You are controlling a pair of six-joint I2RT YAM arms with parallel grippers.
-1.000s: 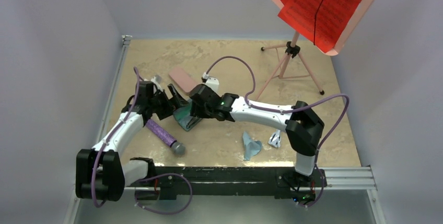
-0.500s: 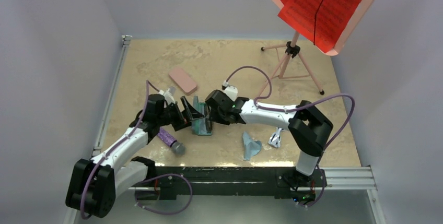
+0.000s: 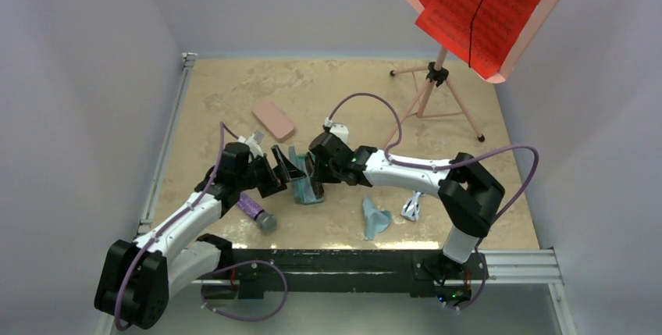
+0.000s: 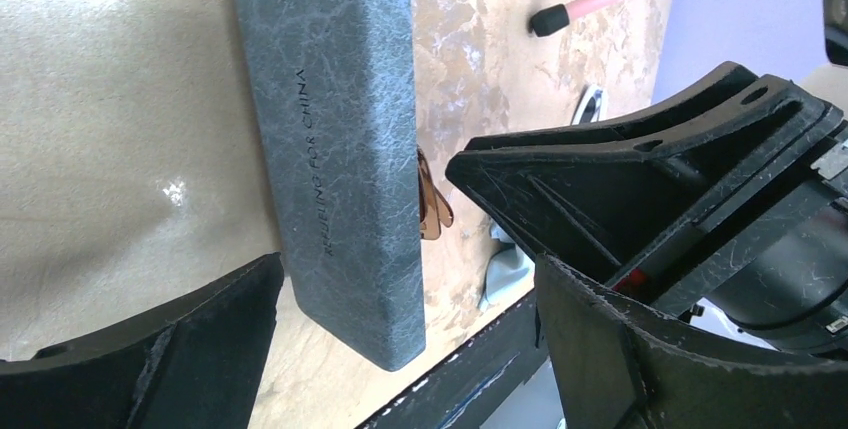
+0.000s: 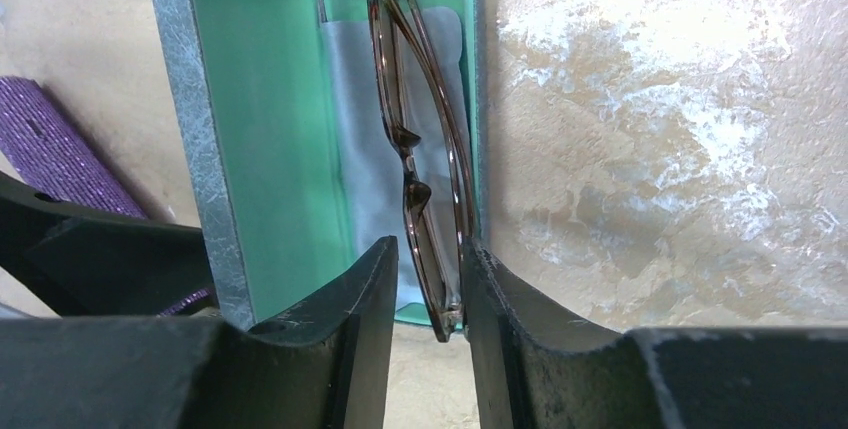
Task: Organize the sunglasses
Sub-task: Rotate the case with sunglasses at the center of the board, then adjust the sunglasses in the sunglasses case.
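Now my right gripper [image 5: 430,289] is closing around the brown sunglasses [image 5: 420,129] inside the case [image 5: 260,99]; my left gripper [image 4: 400,344] gapes beside its lid, so seating them remains

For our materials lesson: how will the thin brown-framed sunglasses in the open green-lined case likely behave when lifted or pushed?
The thin brown-framed sunglasses look light but fragile: slender rims would probably flex under a hard squeeze. Standing on edge in the open grey, green-lined case, they would likely tip flat if nudged.
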